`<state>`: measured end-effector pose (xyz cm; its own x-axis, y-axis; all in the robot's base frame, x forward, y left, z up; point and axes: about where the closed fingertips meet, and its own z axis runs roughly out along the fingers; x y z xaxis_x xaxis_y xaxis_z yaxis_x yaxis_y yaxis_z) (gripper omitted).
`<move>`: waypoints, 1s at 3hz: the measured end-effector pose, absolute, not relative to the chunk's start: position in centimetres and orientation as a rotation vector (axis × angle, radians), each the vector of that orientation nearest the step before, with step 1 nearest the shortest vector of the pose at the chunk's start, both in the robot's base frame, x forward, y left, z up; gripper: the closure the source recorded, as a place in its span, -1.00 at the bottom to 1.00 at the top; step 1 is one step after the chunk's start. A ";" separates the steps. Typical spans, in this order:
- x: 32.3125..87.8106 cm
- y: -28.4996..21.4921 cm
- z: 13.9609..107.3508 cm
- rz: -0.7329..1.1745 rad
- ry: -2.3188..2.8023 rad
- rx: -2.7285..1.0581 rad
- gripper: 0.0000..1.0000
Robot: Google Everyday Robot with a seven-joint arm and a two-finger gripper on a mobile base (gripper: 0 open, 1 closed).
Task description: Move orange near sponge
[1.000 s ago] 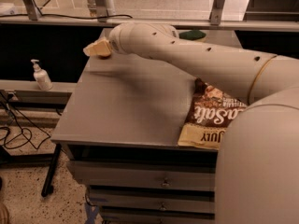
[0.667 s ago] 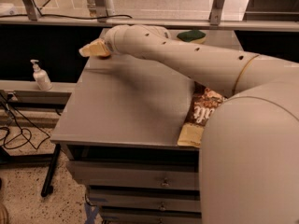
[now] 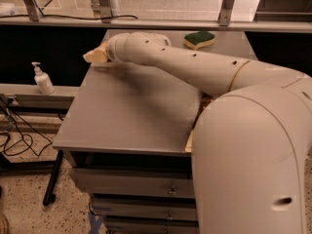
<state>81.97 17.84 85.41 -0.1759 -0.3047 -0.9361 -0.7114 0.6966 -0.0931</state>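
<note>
The sponge (image 3: 199,39), dark green on top with a yellow base, lies at the far back of the grey table (image 3: 122,116), right of centre. My gripper (image 3: 95,56) is at the table's far left edge, well to the left of the sponge, at the end of my long cream arm (image 3: 195,69), which reaches across the tabletop. The orange is not visible; it may be hidden by the gripper or the arm.
A chip bag (image 3: 204,104) lies at the table's right front, almost wholly covered by my arm. A white pump bottle (image 3: 43,79) stands on a low shelf to the left. Drawers (image 3: 165,189) sit under the table. A metal rail runs behind it.
The gripper has shifted slightly left along the table's far edge. My arm's near part now covers nearly all of the chip bag. The sponge has not moved.
</note>
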 end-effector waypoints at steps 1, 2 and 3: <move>82.2 17.6 85.3 0.438 1.761 -0.805 -0.16; 82.1 16.8 85.7 0.426 1.752 -0.796 0.31; 81.9 15.6 86.6 0.405 1.738 -0.789 0.77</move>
